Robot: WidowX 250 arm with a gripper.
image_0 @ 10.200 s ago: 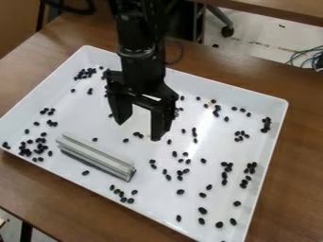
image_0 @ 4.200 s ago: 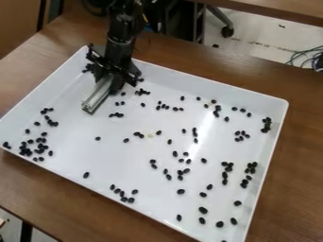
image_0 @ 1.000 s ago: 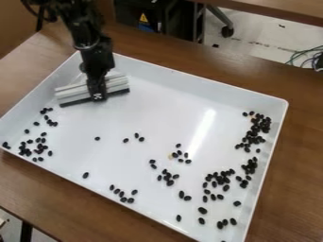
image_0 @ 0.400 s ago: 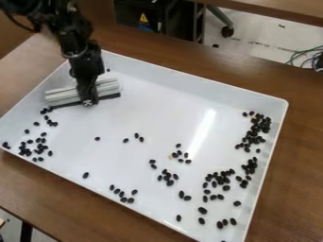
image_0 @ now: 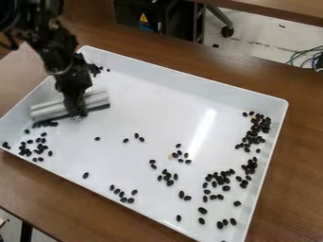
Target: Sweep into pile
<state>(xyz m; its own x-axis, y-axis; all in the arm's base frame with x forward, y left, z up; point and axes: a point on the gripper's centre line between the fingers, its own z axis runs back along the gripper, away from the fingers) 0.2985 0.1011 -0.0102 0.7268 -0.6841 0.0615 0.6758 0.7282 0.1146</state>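
My gripper (image_0: pixel 77 112) is shut on the grey sweeping bar (image_0: pixel 49 110) over the upper left part of the white tray (image_0: pixel 146 90). The bar lies crosswise, its dark lower edge down at the tray floor and against a few black beans (image_0: pixel 45 124). A loose cluster of beans (image_0: pixel 38 150) sits in the tray's left corner. Along the right side is a dense band of beans (image_0: pixel 254 137), with another group (image_0: pixel 217 179) below it. Scattered beans (image_0: pixel 167 177) dot the middle and front. Behind the gripper, more beans (image_0: pixel 95 69) rest near the back left corner.
The tray's raised walls stand around the beans, with the brown table (image_0: pixel 301 156) on every side. Beyond the table's back edge are a black case (image_0: pixel 142 16) and a chair wheel (image_0: pixel 227 31) on the floor.
Gripper and bar have moved left and toward the near side, from the upper left of the tray to the beans by its left wall. Earlier, beans were swept from the back toward the right side.
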